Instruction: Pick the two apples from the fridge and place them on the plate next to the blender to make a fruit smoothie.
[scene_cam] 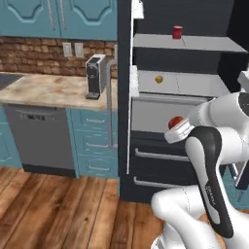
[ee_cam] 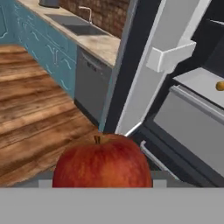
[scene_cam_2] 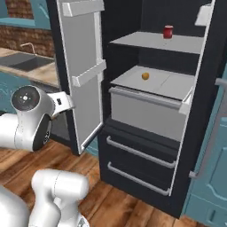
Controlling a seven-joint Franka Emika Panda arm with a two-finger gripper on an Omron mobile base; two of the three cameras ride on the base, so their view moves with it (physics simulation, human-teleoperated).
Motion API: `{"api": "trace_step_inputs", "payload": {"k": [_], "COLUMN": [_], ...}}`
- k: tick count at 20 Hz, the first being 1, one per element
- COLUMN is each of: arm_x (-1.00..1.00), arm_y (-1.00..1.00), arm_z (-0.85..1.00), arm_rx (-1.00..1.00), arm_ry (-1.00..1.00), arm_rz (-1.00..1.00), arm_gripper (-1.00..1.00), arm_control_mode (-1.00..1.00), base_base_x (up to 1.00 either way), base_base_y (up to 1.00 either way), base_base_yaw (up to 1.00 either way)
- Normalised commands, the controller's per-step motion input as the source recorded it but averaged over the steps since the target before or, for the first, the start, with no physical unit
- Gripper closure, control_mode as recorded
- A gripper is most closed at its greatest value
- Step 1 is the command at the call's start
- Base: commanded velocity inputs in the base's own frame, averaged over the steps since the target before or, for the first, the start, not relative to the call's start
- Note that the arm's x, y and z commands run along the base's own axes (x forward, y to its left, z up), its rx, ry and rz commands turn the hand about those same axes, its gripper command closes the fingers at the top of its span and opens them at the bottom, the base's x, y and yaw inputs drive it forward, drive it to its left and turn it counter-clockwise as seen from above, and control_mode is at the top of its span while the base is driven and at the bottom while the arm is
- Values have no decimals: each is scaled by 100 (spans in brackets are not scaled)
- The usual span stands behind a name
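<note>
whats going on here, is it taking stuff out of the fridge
Yes. The robot's hand holds a red apple, which sits right in front of its camera, outside the fridge whose doors stand open. A small, yellow-orange fruit lies on the grey middle shelf inside, and a red can stands on the shelf above it. To the left, a coffee machine stands on the counter. So one apple is out and the small fruit is left to fetch.

Even, soft rendered light fills all views, shadows faint, no glare, with coarse, slightly blurred low-resolution edges throughout.
</note>
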Motion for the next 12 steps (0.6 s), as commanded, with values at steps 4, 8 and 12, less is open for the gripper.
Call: {"api": "trace_step_inputs", "payload": {"k": [4,8,12], "arm_x": [0,0,0], "arm_y": [0,0,0], "arm_z": [0,0,0], "arm_rx": [0,0,0], "arm_ry": [0,0,0], "arm_rz": [0,0,0], "arm_gripper": [100,100,100], "arm_control_mode": [100,100,100], "base_base_x": [-34,-4,0], "base_base_y": [25,36,29], "base_base_yaw": [80,79,82]}}
